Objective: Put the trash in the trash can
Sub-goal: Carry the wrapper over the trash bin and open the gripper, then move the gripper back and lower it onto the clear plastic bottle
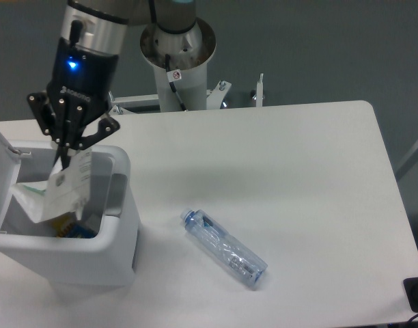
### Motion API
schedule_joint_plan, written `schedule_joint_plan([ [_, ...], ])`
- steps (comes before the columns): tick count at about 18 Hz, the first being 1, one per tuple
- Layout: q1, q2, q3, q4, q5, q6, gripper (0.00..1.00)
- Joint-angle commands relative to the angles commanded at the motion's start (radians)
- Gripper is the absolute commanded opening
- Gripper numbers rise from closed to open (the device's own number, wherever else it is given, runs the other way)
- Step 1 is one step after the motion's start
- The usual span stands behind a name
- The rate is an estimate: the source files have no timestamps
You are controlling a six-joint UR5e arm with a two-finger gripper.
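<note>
Your gripper [63, 154] pinches the carton [64, 188] over the trash can [120, 205]; releasing off-centre could snag its rim.

No text can be read with certainty. Small pale lettering is seen on the black body of the gripper [63, 158], just below its blue light, but it is too blurred to make out. Dark print is seen on the white paper carton [64, 189] hanging from the fingertips; it cannot be read. A small red-and-white sticker [176, 76] is seen on the robot's base column, behind and right of the gripper, also unreadable.
</note>
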Motion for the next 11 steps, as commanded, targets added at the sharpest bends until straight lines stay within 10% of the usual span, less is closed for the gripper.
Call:
schedule_joint_plan([
  [1, 0.000, -0.003, -0.002, 0.000, -0.002, -0.005, 0.93],
  [3, 0.003, -0.014, -0.005, -0.002, -0.002, -0.008, 1.00],
  [11, 0.236, -0.061, -0.006, -0.002, -0.002, -0.063, 1.00],
])
